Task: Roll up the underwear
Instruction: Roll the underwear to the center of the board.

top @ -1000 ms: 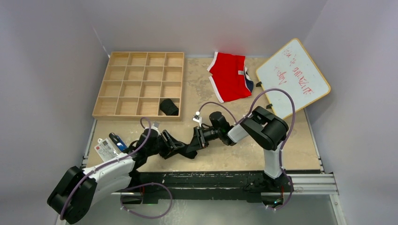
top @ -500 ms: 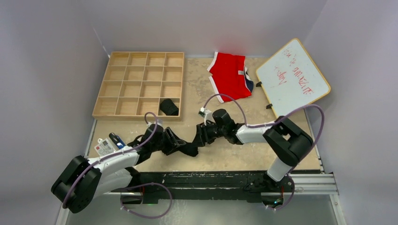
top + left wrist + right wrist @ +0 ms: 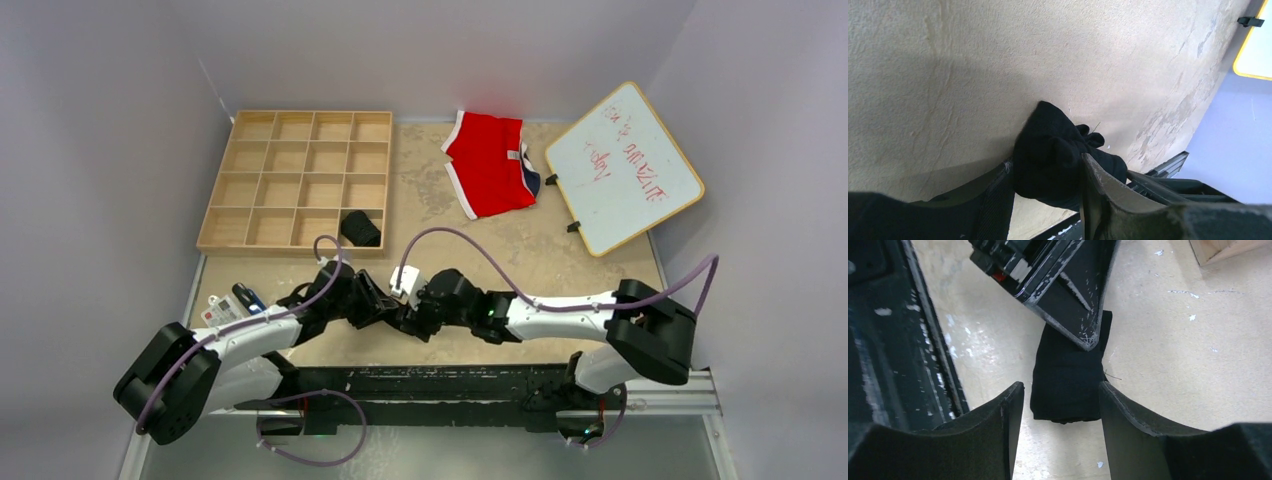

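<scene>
One black underwear (image 3: 1055,150) lies as a small rolled bundle on the beige table near the front edge. My left gripper (image 3: 1047,162) is shut on it, with fabric pressed against both fingers. In the right wrist view the same roll (image 3: 1065,370) lies just ahead of my right gripper (image 3: 1060,387), which is open, with a gap beside the left finger. The left gripper's finger (image 3: 1068,295) rests on the roll's far end. From above, both grippers (image 3: 385,305) (image 3: 412,318) meet and mostly hide the bundle. A second black roll (image 3: 360,228) sits in a front cell of the wooden grid tray (image 3: 295,180).
Red briefs with white trim (image 3: 490,165) lie at the back centre. A whiteboard (image 3: 622,165) leans at the back right. Cards and a blue item (image 3: 230,312) lie at the front left. A black metal rail (image 3: 500,385) runs along the near edge.
My right gripper has turned and risen a little, and its jaws have opened. My left gripper has narrowed on the bundle.
</scene>
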You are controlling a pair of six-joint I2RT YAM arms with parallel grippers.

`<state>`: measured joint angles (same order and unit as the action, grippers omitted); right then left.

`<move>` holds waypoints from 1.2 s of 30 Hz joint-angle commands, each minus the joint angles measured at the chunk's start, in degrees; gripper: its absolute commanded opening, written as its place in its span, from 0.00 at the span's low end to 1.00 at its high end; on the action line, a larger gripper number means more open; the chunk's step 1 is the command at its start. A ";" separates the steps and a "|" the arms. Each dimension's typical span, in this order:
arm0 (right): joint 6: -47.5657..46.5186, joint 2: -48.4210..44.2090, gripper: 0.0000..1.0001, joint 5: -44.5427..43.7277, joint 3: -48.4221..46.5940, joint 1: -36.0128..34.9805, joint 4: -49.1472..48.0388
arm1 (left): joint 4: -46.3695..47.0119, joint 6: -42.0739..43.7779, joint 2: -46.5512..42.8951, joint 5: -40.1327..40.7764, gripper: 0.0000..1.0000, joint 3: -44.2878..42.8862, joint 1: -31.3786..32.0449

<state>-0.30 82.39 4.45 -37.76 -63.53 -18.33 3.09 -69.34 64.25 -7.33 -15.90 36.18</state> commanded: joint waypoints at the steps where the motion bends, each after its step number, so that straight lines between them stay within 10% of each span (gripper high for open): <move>1: -9.11 3.73 0.58 -9.73 -2.97 -3.23 -0.18 | -9.15 3.60 2.26 3.38 0.43 0.55 0.81; 13: 0.65 8.17 0.04 -3.18 0.92 -3.33 0.46 | -13.50 2.06 -2.82 3.65 0.65 -1.74 0.90; 19: 13.75 10.97 0.03 1.62 4.66 -2.00 -4.64 | -13.99 0.45 -6.22 2.05 0.76 -2.88 0.81; 36: 32.57 18.21 0.07 8.65 11.53 5.78 -18.04 | -0.93 -8.48 -3.05 -0.26 0.68 6.84 0.85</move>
<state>28.29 96.31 11.77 -31.05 -58.67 -45.78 5.78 -77.21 59.42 -8.97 -12.34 36.56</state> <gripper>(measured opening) 0.078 0.694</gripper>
